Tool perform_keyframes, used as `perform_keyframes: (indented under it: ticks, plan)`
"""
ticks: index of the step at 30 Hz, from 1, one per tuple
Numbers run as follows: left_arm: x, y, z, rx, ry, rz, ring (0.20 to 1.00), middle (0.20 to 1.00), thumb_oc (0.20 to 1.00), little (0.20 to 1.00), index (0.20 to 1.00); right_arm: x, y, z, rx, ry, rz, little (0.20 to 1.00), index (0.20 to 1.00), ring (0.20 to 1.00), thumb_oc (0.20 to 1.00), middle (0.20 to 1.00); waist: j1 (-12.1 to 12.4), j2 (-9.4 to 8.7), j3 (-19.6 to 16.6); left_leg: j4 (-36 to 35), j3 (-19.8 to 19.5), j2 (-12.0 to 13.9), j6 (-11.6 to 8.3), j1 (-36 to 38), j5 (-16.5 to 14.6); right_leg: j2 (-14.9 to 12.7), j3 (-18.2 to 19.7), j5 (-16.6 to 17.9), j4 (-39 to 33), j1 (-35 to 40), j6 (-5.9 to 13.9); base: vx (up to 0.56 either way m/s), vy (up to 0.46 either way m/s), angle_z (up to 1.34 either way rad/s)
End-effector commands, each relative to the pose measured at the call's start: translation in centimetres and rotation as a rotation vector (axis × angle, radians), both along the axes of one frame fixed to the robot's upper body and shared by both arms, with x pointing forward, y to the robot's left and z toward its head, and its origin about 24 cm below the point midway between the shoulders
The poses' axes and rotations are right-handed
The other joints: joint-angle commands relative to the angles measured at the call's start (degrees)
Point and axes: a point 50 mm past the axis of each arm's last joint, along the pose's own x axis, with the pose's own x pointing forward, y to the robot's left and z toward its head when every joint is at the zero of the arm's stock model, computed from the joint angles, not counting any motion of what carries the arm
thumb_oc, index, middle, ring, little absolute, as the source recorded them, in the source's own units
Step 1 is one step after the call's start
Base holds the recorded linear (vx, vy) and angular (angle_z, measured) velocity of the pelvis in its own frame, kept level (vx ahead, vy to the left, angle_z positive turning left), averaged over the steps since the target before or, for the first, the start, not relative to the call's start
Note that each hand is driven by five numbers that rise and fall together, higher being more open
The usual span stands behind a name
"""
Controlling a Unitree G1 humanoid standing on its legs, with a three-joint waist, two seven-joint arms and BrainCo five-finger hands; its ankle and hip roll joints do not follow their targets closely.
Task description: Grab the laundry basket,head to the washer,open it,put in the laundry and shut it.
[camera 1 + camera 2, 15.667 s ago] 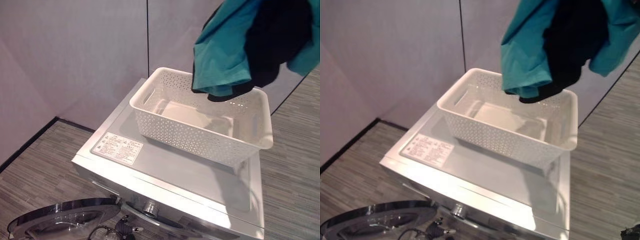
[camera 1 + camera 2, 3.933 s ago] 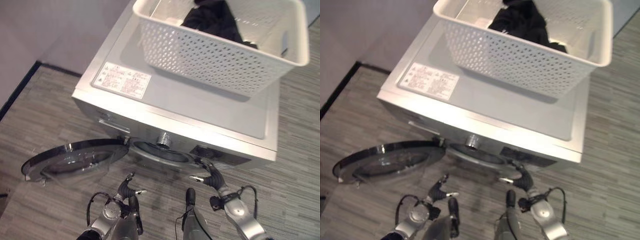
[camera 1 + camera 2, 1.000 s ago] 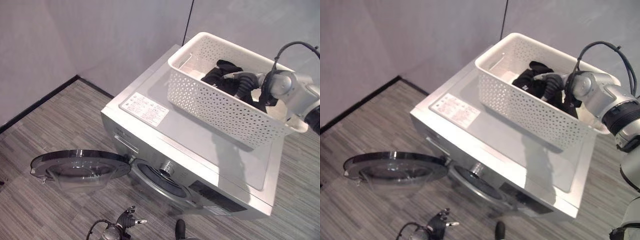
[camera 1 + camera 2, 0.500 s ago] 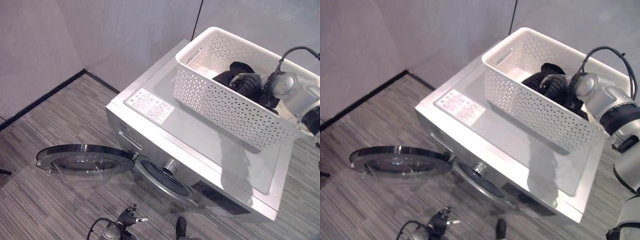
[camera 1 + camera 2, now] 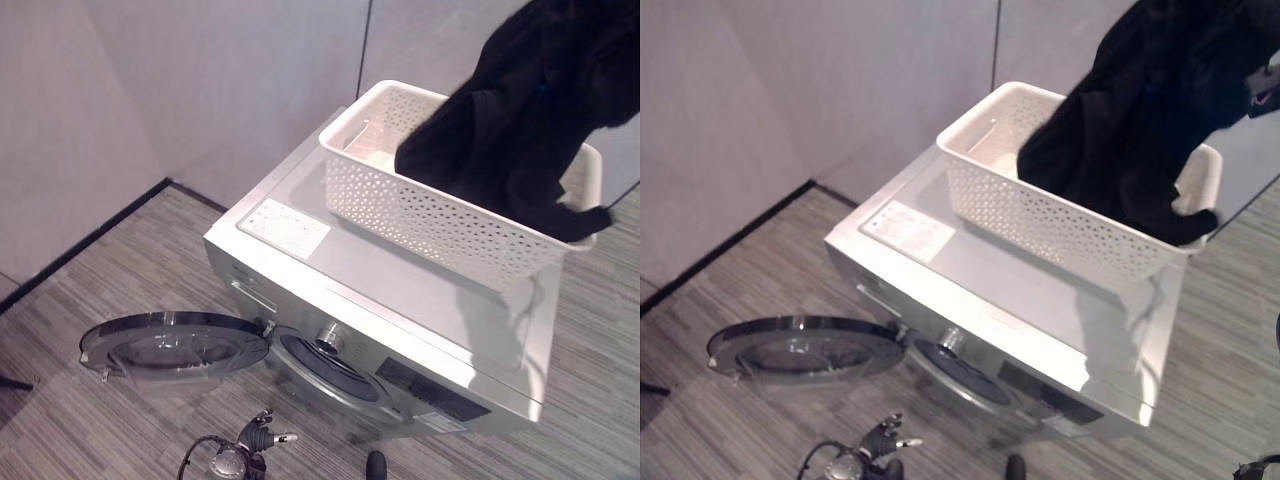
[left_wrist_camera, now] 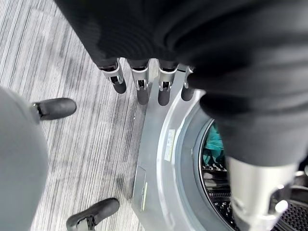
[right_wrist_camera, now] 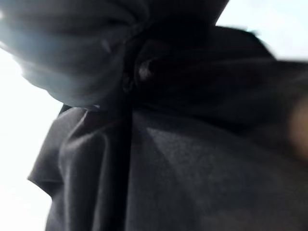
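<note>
A black garment [image 5: 520, 130] hangs over the white basket [image 5: 420, 215] on the washer [image 5: 400, 330]; teal cloth [image 6: 211, 144] lies in the drum. Left hand [image 6: 144, 79] fingers are straight; the right's are closed on the garment.

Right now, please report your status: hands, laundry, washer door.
Left hand open, low by washer. Black garment lifted above basket. Door open; teal cloth in drum.

Soft, even indoor light; right wrist view blurred and backlit, the white background glaring

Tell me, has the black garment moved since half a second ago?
Yes. The black garment then lay inside the white perforated basket; now it hangs lifted above the basket's rim, its lower end trailing inside.
</note>
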Motion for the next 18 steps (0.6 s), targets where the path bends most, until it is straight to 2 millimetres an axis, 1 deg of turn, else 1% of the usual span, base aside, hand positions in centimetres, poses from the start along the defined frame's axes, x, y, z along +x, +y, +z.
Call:
perform_keyframes:
  ticks: [1, 3, 6, 7, 8, 9, 11, 13, 15, 16, 18]
  plan:
    - [1.1, 1.0, 0.3, 0.098, -0.039, -0.057, 1.000, 1.000, 1.000, 1.000, 1.000, -2.7, 1.3, 3.9, -0.022, -0.367, -0.084, 0.200, 0.200, 0.200, 0.200, 0.200, 1.36, -5.90, -0.90, 1.01, 0.71, 1.38, 0.55, 5.19, -2.13, -4.33, 0.70, -3.36, 4.25, 0.05, 2.45, 0.02, 0.018, -0.11]
    - [1.2, 0.8, 0.4, 0.104, -0.049, -0.064, 1.000, 1.000, 1.000, 1.000, 1.000, -3.6, 1.9, 4.4, -0.022, -0.464, -0.103, 0.200, 0.200, 0.200, 0.200, 0.200, 1.42, -5.61, -1.04, 1.09, 0.71, 1.20, 0.75, 5.34, -2.54, -4.46, 0.83, -3.39, 4.23, 0.22, 2.49, 0.01, 0.008, -0.03]
    - [1.4, 0.6, 0.5, 0.117, -0.065, -0.080, 1.000, 1.000, 1.000, 1.000, 1.000, -5.1, 1.0, 5.0, -0.080, -0.578, -0.256, 0.200, 0.200, 0.200, 0.200, 0.200, 1.58, -5.41, -1.20, 1.20, 0.51, 0.84, 1.01, 5.48, -3.23, -4.68, 0.93, -3.39, 4.07, 0.52, 2.61, 0.00, 0.000, 0.00]
    - [1.4, 0.7, 0.5, 0.119, -0.065, -0.082, 1.000, 1.000, 1.000, 1.000, 1.000, -5.1, 1.0, 4.9, -0.080, -0.579, -0.261, 0.200, 0.200, 0.200, 0.200, 0.200, 1.66, -5.50, -1.18, 1.26, 0.51, 0.82, 1.03, 5.50, -3.28, -4.69, 0.93, -3.38, 4.05, 0.57, 2.63, 0.00, 0.000, 0.00]
    - [1.5, 0.6, 0.6, 0.126, -0.073, -0.088, 1.000, 1.000, 1.000, 1.000, 1.000, -5.6, 0.6, 5.1, -0.114, -0.608, -0.323, 0.200, 0.200, 0.200, 0.200, 0.200, 1.73, -5.66, -1.15, 1.47, 0.39, 0.45, 1.15, 5.15, -2.96, -5.00, 0.98, -2.81, 4.12, 0.23, 2.64, 0.00, 0.000, 0.00]
    - [1.5, 0.7, 0.6, 0.136, -0.077, -0.089, 1.000, 1.000, 1.000, 1.000, 1.000, -6.6, -0.1, 5.7, -0.138, -0.664, -0.415, 0.200, 0.200, 0.200, 0.200, 0.200, 1.83, -5.76, -1.23, 1.47, 0.34, 0.28, 1.28, 5.31, -3.34, -5.15, 1.04, -2.78, 4.04, 0.33, 2.74, 0.00, 0.000, 0.00]
    - [1.5, 0.8, 0.6, 0.148, -0.076, -0.088, 1.000, 1.000, 1.000, 1.000, 1.000, -7.2, -0.9, 6.0, -0.150, -0.682, -0.478, 0.200, 0.200, 0.200, 0.200, 0.200, 1.90, -5.99, -1.39, 1.41, 0.36, 0.14, 1.37, 5.39, -3.58, -5.29, 1.07, -2.74, 3.97, 0.39, 2.89, 0.00, 0.000, 0.00]
    - [1.4, 1.0, 0.5, 0.158, -0.074, -0.088, 1.000, 1.000, 1.000, 1.000, 1.000, -7.6, -1.2, 6.4, -0.184, -0.690, -0.529, 0.200, 0.200, 0.200, 0.200, 0.200, 1.76, -6.12, -1.61, 1.27, 0.62, 0.17, 1.47, 5.72, -4.35, -5.28, 1.14, -3.13, 3.80, 0.65, 3.03, 0.05, 0.004, 0.01]
    - [1.4, 1.0, 0.5, 0.164, -0.074, -0.083, 1.000, 1.000, 1.000, 1.000, 1.000, -8.0, -1.5, 6.7, -0.176, -0.713, -0.558, 0.200, 0.200, 0.200, 0.200, 0.200, 1.75, -6.16, -1.62, 1.34, 0.71, 0.10, 1.54, 5.82, -4.51, -5.31, 1.22, -3.06, 3.70, 0.75, 3.08, 0.02, 0.004, 0.00]
    - [1.5, 0.9, 0.5, 0.165, -0.077, -0.080, 1.000, 1.000, 1.000, 1.000, 1.000, -8.3, -1.6, 6.9, -0.195, -0.729, -0.598, 0.200, 0.200, 0.200, 0.200, 0.200, 1.71, -6.27, -1.48, 1.51, 0.70, -0.08, 1.59, 5.64, -4.18, -5.46, 1.29, -2.57, 3.75, 0.57, 3.03, 0.00, 0.000, 0.00]
    - [1.6, 1.0, 0.6, 0.173, -0.082, -0.075, 1.000, 1.000, 1.000, 1.000, 1.000, -8.9, -1.9, 7.1, -0.263, -0.751, -0.685, 0.200, 0.200, 0.200, 0.200, 0.200, 1.50, -6.10, -1.67, 1.38, 0.90, 0.05, 1.69, 6.13, -4.96, -5.28, 1.37, -3.05, 3.53, 0.97, 3.19, 0.02, 0.001, 0.01]
